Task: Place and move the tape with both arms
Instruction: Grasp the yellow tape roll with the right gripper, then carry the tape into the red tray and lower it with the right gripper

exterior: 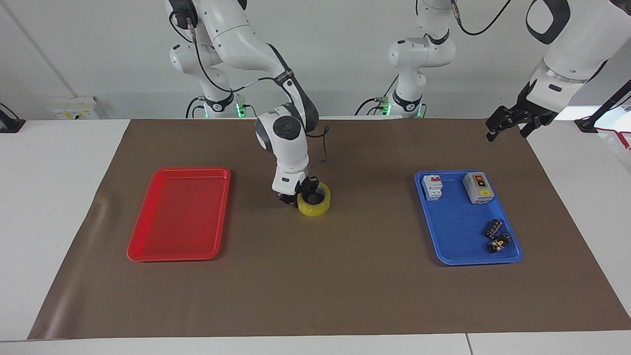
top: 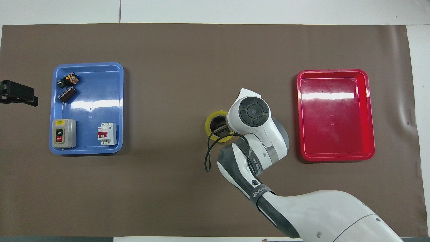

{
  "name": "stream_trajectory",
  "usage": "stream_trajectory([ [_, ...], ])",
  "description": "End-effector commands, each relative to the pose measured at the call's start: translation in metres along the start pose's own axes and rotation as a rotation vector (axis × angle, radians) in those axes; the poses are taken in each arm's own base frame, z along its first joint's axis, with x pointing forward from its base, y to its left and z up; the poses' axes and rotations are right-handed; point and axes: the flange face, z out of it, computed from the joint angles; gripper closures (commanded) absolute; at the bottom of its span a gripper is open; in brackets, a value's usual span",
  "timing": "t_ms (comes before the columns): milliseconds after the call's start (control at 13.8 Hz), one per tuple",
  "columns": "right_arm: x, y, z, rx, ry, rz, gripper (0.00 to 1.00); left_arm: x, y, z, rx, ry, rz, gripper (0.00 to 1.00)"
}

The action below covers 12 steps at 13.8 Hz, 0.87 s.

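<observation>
The tape (exterior: 315, 207), a yellow ring, lies flat on the brown mat at mid-table. It also shows in the overhead view (top: 209, 123), partly under the right arm's wrist. My right gripper (exterior: 297, 194) is down at the tape's side toward the right arm's end. One finger is inside the ring and one outside, shut on its wall. In the overhead view the wrist hides most of that gripper (top: 220, 128). My left gripper (exterior: 505, 132) waits open and empty in the air over the mat's edge at the left arm's end (top: 19, 92).
An empty red tray (exterior: 172, 257) (top: 336, 158) lies toward the right arm's end. A blue tray (exterior: 458, 231) (top: 90, 101) toward the left arm's end holds a grey switch box (exterior: 478, 187) (top: 63, 133), a white breaker (exterior: 432, 187) (top: 107, 133) and small dark parts (exterior: 495, 236).
</observation>
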Motion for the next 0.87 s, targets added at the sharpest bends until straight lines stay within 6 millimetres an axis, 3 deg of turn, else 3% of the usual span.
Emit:
stream_trajectory([
  [0, 0.018, 0.007, -0.045, -0.001, -0.041, 0.072, 1.00, -0.008, -0.003, -0.001, -0.024, 0.000, 0.004, 0.00],
  [72, 0.029, 0.021, -0.066, -0.010, -0.051, 0.106, 1.00, -0.007, -0.003, -0.001, -0.025, 0.008, 0.007, 0.00],
  [217, 0.041, 0.070, -0.111, -0.021, -0.064, 0.177, 1.00, -0.007, -0.002, -0.001, -0.025, 0.009, 0.005, 0.00],
  [434, 0.025, 0.156, -0.166, -0.044, -0.099, 0.192, 1.00, -0.007, 0.000, -0.001, -0.024, 0.006, 0.007, 0.00],
  [578, 0.012, 0.215, -0.177, -0.072, -0.125, 0.142, 1.00, -0.007, -0.001, -0.001, -0.024, 0.005, 0.004, 0.00],
  [795, -0.021, 0.306, -0.166, -0.062, -0.145, 0.018, 1.00, -0.007, -0.002, -0.001, -0.024, 0.005, 0.002, 0.00],
])
